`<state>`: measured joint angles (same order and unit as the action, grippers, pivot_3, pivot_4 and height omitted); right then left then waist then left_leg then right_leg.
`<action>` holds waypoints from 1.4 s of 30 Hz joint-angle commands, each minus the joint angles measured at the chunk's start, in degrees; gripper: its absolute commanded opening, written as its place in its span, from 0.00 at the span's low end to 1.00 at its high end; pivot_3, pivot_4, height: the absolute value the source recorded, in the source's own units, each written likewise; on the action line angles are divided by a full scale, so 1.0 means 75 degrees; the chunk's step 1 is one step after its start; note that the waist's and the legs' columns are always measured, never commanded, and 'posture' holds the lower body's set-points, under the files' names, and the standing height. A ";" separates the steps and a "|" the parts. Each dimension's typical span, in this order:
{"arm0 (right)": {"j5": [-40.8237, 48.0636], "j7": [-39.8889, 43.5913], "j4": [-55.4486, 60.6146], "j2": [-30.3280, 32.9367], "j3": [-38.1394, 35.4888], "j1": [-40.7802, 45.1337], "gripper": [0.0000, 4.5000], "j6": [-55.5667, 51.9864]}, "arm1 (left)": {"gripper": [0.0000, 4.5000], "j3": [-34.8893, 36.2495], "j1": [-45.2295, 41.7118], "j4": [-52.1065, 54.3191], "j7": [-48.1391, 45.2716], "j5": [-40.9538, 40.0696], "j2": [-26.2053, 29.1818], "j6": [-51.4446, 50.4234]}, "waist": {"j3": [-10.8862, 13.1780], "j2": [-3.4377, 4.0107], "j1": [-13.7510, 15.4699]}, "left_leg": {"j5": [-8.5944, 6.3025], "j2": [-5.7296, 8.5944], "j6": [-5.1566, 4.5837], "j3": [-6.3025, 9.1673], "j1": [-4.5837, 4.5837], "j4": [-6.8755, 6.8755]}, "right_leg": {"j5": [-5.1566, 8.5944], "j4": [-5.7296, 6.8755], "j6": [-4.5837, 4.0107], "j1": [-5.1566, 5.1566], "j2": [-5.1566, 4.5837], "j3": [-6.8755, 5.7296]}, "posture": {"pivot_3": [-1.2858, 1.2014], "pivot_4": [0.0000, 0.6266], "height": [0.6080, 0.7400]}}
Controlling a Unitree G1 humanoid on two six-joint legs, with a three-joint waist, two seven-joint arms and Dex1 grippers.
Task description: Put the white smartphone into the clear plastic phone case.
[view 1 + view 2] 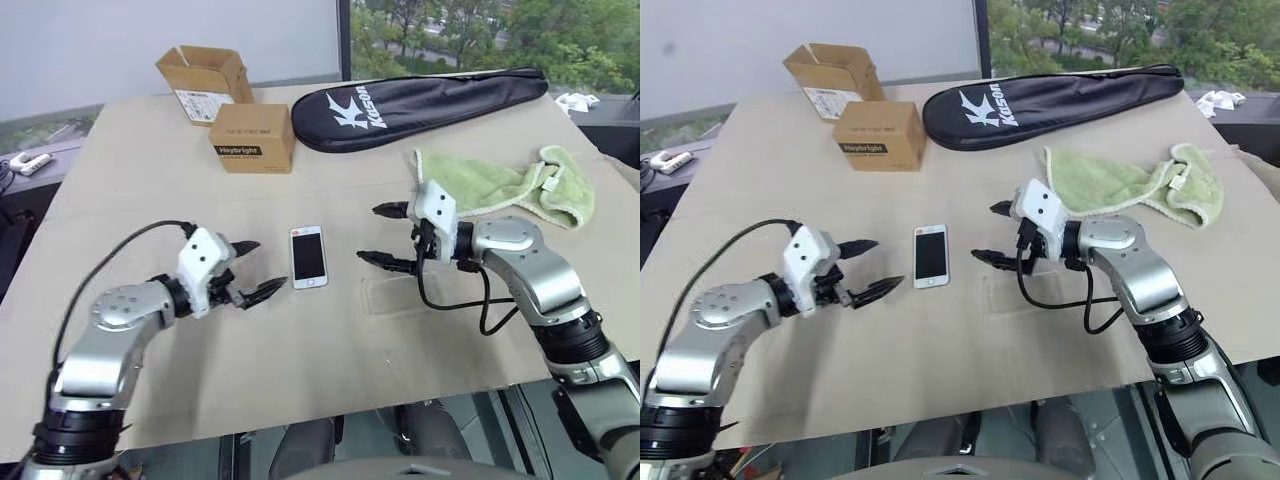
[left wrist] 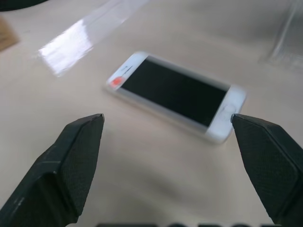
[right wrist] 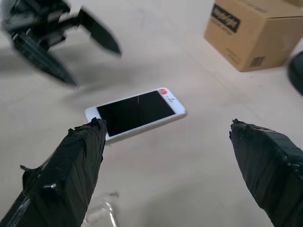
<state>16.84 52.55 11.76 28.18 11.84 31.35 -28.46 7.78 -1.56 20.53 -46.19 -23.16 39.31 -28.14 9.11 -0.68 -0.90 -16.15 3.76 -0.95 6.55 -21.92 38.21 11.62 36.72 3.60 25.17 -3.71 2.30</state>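
The white smartphone (image 1: 308, 256) lies flat, screen up, in the middle of the tan table, its red mark at the far end. The clear plastic phone case (image 1: 396, 295) rests just right of it, faintly glossy, below my right arm. My left gripper (image 1: 268, 267) hovers open close to the phone's left side, fingers pointing at it. My right gripper (image 1: 368, 233) hovers open right of the phone, pointing left, above the case's far edge. In the left wrist view the phone (image 2: 175, 94) lies just beyond the open fingers (image 2: 78, 156). Neither gripper holds anything.
At the back left stand a closed cardboard box (image 1: 252, 138) and an open one (image 1: 203, 80). A black racket bag (image 1: 430, 103) lies at the back, with a green towel (image 1: 510, 185) to the right. The table's front edge (image 1: 330, 415) runs near my arms.
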 commanded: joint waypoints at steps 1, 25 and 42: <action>0.0924 0.0536 0.0867 0.0435 -0.0938 -0.0555 0.99 0.0098 | 1.00 -0.0131 0.0069 0.1364 0.1351 -0.0237 -0.0495 -0.1354 | 0.0000 0.0000 0.0015 | 0.0000 -0.0002 0.0001 0.0002 -0.0002 -0.0001 | 0.0000 -0.0001 0.0000 0.0001 -0.0001 -0.0001 | 0.52 0.24 1.00; 0.3198 0.0615 0.2423 0.2001 -0.3826 -0.3539 0.99 -0.0066 | 1.00 -0.0588 -0.2799 0.1134 0.5947 0.1104 -0.3815 -0.7311 | 0.0000 -0.0012 0.0106 | 0.0001 0.0003 0.0002 0.0005 0.0041 0.0019 | 0.0000 0.0005 0.0005 -0.0061 0.0019 -0.0018 | 0.52 0.24 1.00; 0.3439 0.0381 0.2634 0.2231 -0.3837 -0.3723 1.00 -0.0125 | 0.84 0.0263 -0.2880 0.0532 0.7163 0.2215 -0.5213 -0.8582 | -0.0024 -0.0016 0.0014 | 0.0000 0.0000 0.0002 -0.0024 0.0083 0.0011 | 0.0002 0.0004 0.0008 -0.0090 0.0023 0.0013 | 0.52 0.24 1.00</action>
<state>41.21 55.73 29.26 44.14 -15.04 3.17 -29.81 7.69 -25.95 27.80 6.10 -8.13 0.81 -89.05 8.93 -0.80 -0.80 -16.15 3.75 -0.94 6.34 -21.15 38.24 11.64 36.75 3.67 24.40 -3.53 2.43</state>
